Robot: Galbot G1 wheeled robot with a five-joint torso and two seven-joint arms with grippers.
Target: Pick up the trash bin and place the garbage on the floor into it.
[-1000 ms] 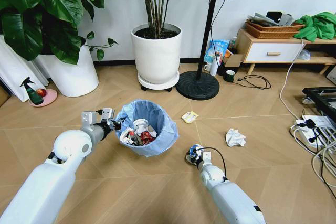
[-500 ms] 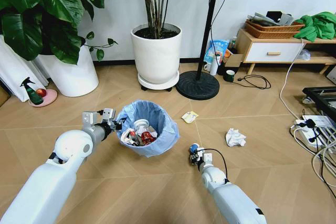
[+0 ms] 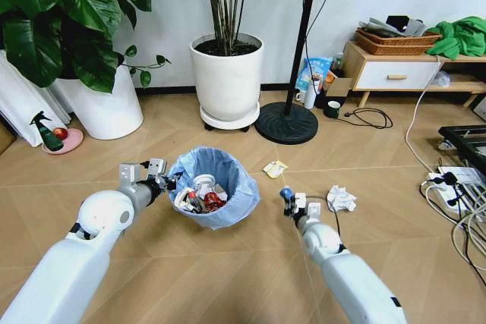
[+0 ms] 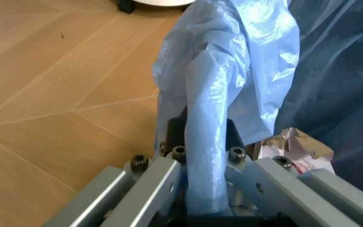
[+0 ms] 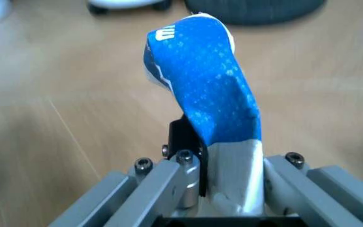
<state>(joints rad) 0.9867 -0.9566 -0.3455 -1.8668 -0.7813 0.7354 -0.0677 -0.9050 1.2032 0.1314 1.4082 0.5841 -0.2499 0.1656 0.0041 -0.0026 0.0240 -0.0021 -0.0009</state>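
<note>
The trash bin (image 3: pixel 216 187), lined with a crinkled light-blue bag, hangs tilted over the parquet floor (image 3: pixel 152 263) with several litter pieces inside. My left gripper (image 3: pixel 168 182) is shut on its rim, and the bag's edge (image 4: pixel 216 118) is pinched between the fingers. My right gripper (image 3: pixel 287 199) holds a blue-white crushed cup (image 5: pixel 200 80) just right of the bin, lifted off the floor. A crumpled white paper ball (image 3: pixel 341 199) and a yellowish wrapper (image 3: pixel 274 168) lie on the floor beyond it.
Two big white planters (image 3: pixel 226 77) stand at the back, with a fan base (image 3: pixel 286 122) beside them. A green spray bottle (image 3: pixel 45 133) sits far left. Cables and a power strip (image 3: pixel 448 187) lie at the right, near a low cabinet (image 3: pixel 395 73).
My right gripper has risen from the floor with the blue-white cup and moved up and slightly right. The left arm and the bin have stayed nearly still.
</note>
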